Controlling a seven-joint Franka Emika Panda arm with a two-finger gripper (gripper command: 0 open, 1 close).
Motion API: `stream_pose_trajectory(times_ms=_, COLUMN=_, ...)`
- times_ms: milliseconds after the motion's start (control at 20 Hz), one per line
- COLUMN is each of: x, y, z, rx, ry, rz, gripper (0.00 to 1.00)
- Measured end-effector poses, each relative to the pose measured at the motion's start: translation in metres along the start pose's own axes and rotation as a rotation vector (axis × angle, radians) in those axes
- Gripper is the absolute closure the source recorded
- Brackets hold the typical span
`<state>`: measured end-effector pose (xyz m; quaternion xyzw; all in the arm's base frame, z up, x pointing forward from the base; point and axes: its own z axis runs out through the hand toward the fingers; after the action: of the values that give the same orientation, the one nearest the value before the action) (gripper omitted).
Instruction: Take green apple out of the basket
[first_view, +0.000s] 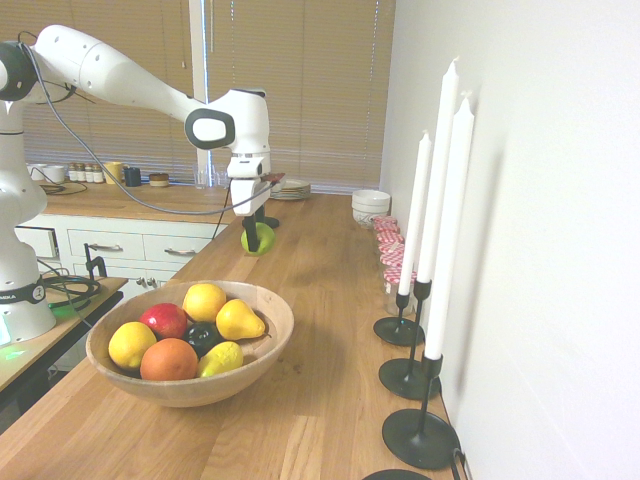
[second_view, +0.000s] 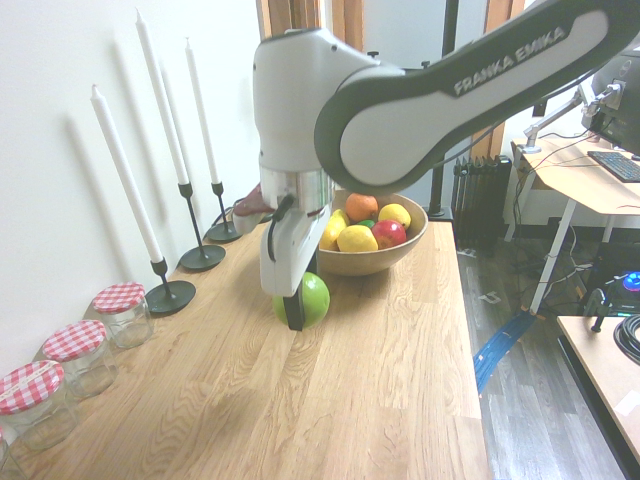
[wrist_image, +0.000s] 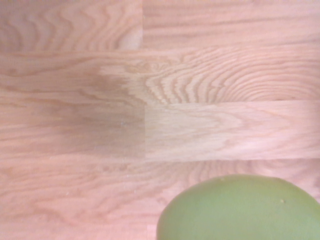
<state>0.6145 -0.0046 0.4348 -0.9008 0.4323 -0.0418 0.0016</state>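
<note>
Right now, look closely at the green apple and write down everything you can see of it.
The green apple is round, smooth and glossy, bright green all over what shows. It is out of the basket, held between the two dark fingers of the gripper, which hide part of it. It hangs low over the wooden counter or just meets it; the pictures don't settle which. No stem can be made out.

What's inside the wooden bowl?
In the wooden bowl: a red apple, an orange, a pear, three more yellow fruits, and a dark green one in the middle. The fruit covers much of the bottom; anything beneath can't be seen.
</note>
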Motion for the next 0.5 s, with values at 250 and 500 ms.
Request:
stream_pose_trajectory(times_ms=250, x=-0.004, y=-0.012, z=0.037, rx=-0.013, ry=-0.017, rz=0.009, gripper=1.00)
stream_pose_trajectory(times_ms=500, x=-0.015, y=-0.026, z=0.065, rx=-0.020, ry=-0.029, rz=0.022, gripper=0.00)
